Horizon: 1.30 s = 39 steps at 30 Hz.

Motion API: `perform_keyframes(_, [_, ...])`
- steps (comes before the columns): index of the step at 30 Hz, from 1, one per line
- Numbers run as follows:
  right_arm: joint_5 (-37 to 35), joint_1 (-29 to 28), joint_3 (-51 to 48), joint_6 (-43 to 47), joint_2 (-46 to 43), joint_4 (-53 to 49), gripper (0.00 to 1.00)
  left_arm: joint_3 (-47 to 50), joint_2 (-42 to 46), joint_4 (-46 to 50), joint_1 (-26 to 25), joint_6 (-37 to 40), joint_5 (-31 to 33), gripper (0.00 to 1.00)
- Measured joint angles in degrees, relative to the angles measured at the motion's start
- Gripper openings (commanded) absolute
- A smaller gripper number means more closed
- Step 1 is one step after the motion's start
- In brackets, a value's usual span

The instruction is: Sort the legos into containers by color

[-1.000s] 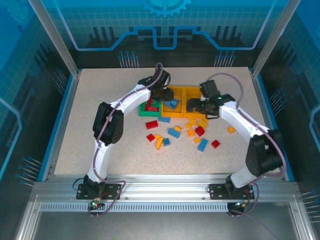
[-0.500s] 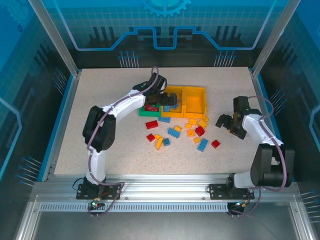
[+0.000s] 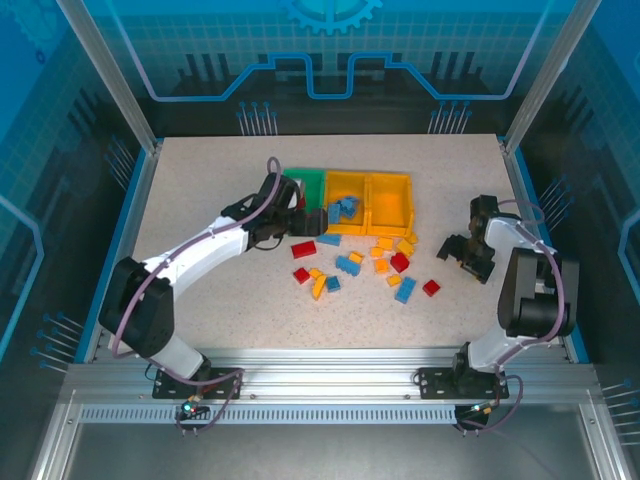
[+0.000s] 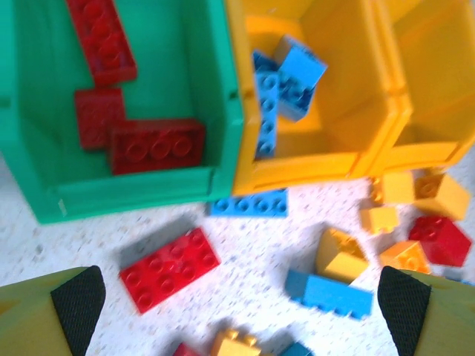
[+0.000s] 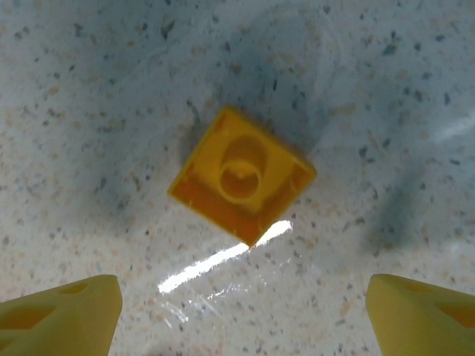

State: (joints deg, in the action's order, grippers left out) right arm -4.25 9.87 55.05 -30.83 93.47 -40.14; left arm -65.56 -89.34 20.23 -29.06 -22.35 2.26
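- My right fingers point(image 5: 241, 304) are spread wide apart and hold nothing. In the right wrist view one tip sits at each bottom corner.
- A single yellow brick point(image 5: 241, 174) lies on the counter point(image 5: 386, 89) between those tips and a little ahead of them, touching neither. It is turned at an angle, hollow underside up.
- From above, the right fingers point(image 3: 465, 250) hang low over the counter's right side, well apart from the bins.
- My left fingers point(image 4: 237, 297) are also wide apart and empty, their black pads point(image 4: 78, 300) at the bottom corners of the left wrist view.
- Between them on the counter lie a red brick point(image 4: 169, 268), a blue brick point(image 4: 329, 293) and a yellow wedge point(image 4: 338, 254). None touches a pad.
- Ahead of the left fingers, the green bin point(image 4: 133, 194) holds three red bricks point(image 4: 157, 144).
- The middle yellow bin point(image 4: 297, 167) holds blue bricks point(image 4: 300, 70), and the right yellow bin point(image 4: 423, 156) adjoins it.
- A flat blue brick point(image 4: 249, 202) lies just in front of the bins.
- From above, the loose bricks point(image 3: 360, 265) are scattered just in front of the bins.
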Motion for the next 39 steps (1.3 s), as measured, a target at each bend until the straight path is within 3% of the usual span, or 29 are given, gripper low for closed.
perform_keyframes(8, [-0.24, 1.18, 4.07, 0.39, 5.86, 0.74, 0.77, 4.85, 2.21, 0.2, 0.0, 0.5, 2.67, 0.99])
perform_keyframes(18, [-2.64, 1.55, 7.76, 1.75, 9.44, -2.16, 0.41, 8.37, 3.8, 0.2, 0.0, 1.27, 3.54, 0.99])
perform_keyframes(21, [-2.38, 1.55, 8.0, 2.16, 9.53, -1.75, 0.35, 9.6, 4.04, 0.2, 0.0, 1.22, 3.54, 0.99])
perform_keyframes(31, [-2.86, -2.14, 8.41, 4.33, 9.33, 0.33, 0.31, 11.47, 4.66, 0.15, 0.0, -0.15, 3.54, 0.99])
perform_keyframes(39, [-2.14, -14.53, 15.65, 5.66, 0.5, 0.17, 0.32, 11.8, 3.89, 0.79, 0.0, -1.77, 4.79, 0.99])
